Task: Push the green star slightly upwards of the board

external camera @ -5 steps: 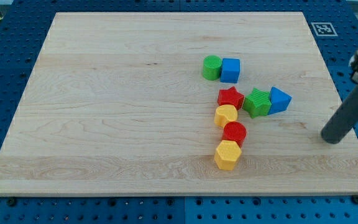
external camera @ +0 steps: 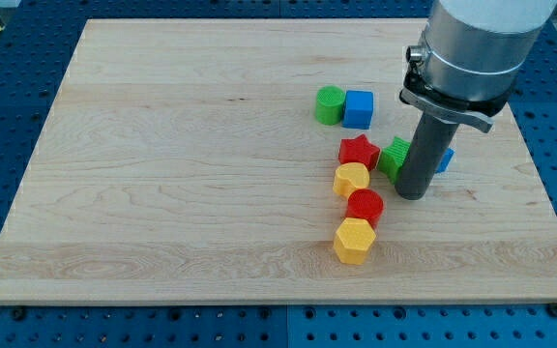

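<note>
My tip [external camera: 412, 194] rests on the pale wooden surface [external camera: 182, 164], just below the green star block [external camera: 394, 158], whose right part the upright dark rod hides. A red star block [external camera: 359, 151] sits just left. No hand exists; no writing is readable.

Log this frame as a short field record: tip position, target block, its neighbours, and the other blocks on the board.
tip: my tip rests on the board, just below the green star
target: green star, partly hidden by the rod
neighbours: red star at its left, blue block at its right, mostly hidden
upper pair: green cylinder beside blue cube
lower column: yellow block, red cylinder, yellow hexagon
</note>
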Robot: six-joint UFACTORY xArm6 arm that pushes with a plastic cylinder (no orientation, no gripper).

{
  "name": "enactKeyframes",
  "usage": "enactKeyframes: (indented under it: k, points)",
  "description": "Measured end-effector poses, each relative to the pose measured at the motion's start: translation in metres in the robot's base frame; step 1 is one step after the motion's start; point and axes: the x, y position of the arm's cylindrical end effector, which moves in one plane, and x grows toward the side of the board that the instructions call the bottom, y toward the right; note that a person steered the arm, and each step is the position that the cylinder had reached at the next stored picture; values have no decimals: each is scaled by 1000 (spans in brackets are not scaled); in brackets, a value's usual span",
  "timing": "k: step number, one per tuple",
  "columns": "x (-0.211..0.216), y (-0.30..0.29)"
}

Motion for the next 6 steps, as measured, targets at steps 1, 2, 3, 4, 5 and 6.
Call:
enactKeyframes:
  k: [1,2,3,4,5,6]
  points:
    - [0,0]
    - [0,0]
    - [-3,0]
    - [-3,0]
    - [4,1]
    - [18,28]
